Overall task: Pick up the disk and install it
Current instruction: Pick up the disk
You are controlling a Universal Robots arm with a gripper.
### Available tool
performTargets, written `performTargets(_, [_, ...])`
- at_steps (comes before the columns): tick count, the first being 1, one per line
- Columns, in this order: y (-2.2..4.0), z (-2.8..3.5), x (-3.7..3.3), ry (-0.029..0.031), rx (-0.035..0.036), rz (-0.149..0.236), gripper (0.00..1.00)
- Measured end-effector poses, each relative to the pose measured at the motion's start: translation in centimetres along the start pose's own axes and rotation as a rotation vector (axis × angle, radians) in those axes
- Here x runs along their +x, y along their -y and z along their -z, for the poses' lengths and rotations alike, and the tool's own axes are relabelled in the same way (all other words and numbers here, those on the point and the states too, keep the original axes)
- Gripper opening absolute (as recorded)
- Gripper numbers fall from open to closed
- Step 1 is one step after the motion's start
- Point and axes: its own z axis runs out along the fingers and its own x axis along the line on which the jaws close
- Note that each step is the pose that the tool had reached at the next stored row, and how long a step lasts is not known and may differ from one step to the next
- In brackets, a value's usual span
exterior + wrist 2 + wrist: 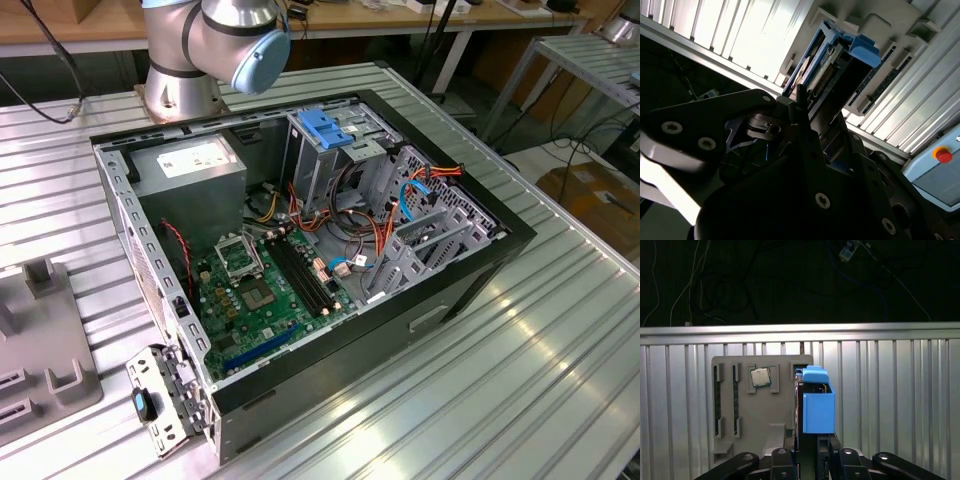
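The disk (816,407), a grey drive in a bright blue carrier, stands on edge between the fingers of my gripper (807,454) in both wrist views. The gripper (807,117) is shut on the near end of the disk (832,55). The disk's far end reaches toward a slot of the grey fixture tray (740,366); whether it still rests in the slot I cannot tell. In the exterior view the open computer case (470,290) lies on the ribbed metal table with its grey drive cages (430,240) at the exterior view's right.
The fixture tray (40,350) also holds a processor chip (760,376) and memory sticks (719,400). A tall cage with a fixed blue bracket (325,128), loose cables (380,235) and the motherboard (265,290) fill the case. The arm's base (180,85) stands behind it. A red button (943,155) sits nearby.
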Motion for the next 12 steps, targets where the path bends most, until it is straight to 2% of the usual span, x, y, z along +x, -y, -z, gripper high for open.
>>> performTargets(2, [0.00, 0.04, 0.00, 0.0000, -0.0001, 0.000, 0.35])
performTargets(5, [0.00, 0.45, -0.01, 0.0000, -0.0001, 0.000, 0.35])
performTargets(12, [0.00, 0.49, -0.01, 0.0000, 0.0001, 0.000, 0.35])
